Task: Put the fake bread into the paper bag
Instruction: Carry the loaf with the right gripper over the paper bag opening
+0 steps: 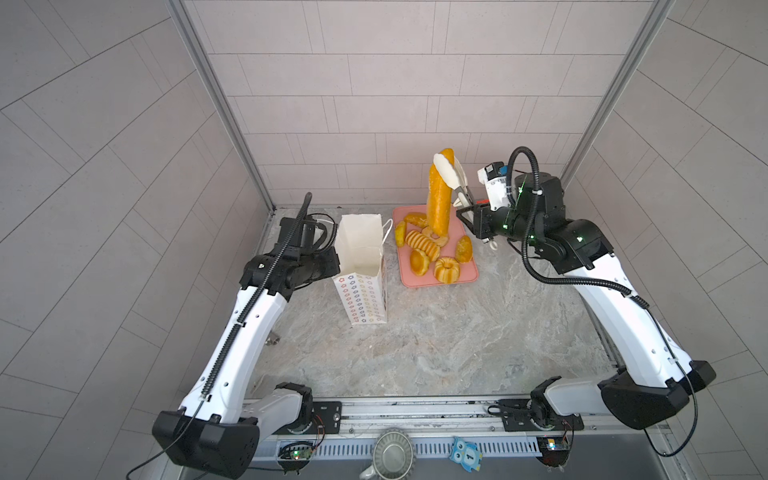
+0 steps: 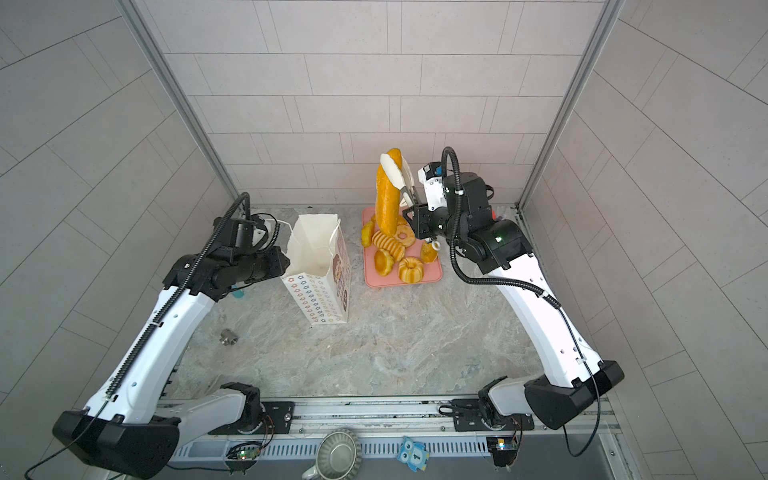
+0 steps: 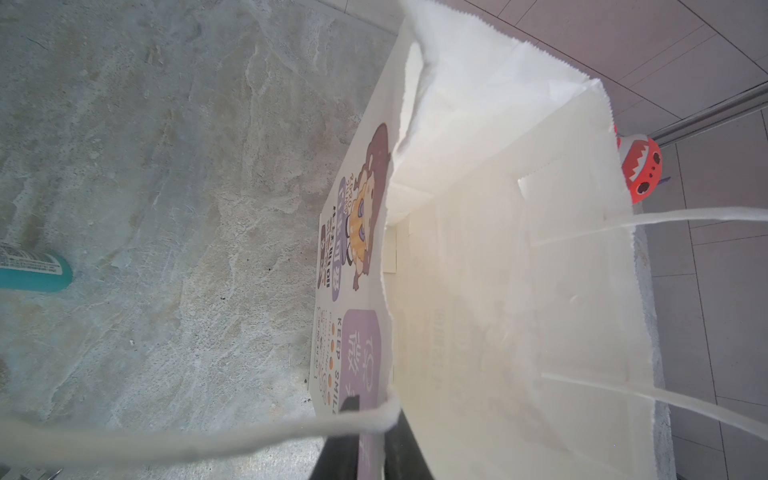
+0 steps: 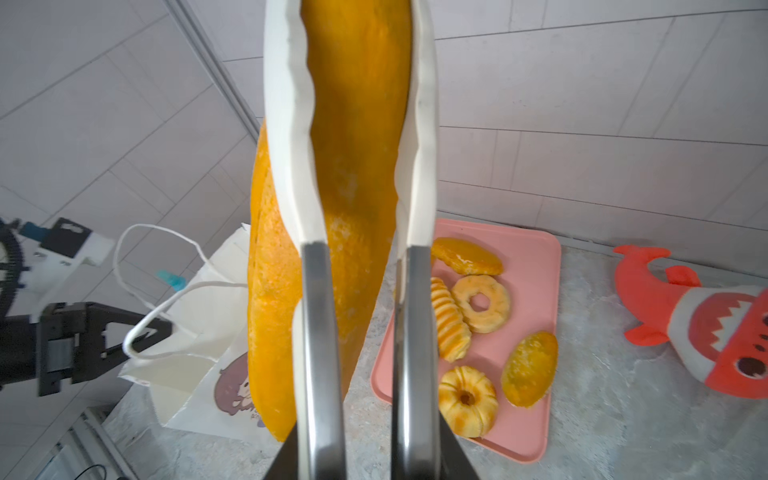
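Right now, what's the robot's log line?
left claw: pinching paper bag rim | right claw: shut on tongs | tongs: holding long loaf upright

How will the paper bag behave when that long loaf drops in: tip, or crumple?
Probably tippy: the paper bag stands tall, narrow and seemingly empty. Its rim looks wavy, so it likely buckles if pushed. The long loaf looks nearly as tall and may lever it over.

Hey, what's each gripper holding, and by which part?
Right gripper squeezes the tongs by their metal arms; they clamp the long loaf near its upper end. Left gripper pinches the paper bag at its top rim.
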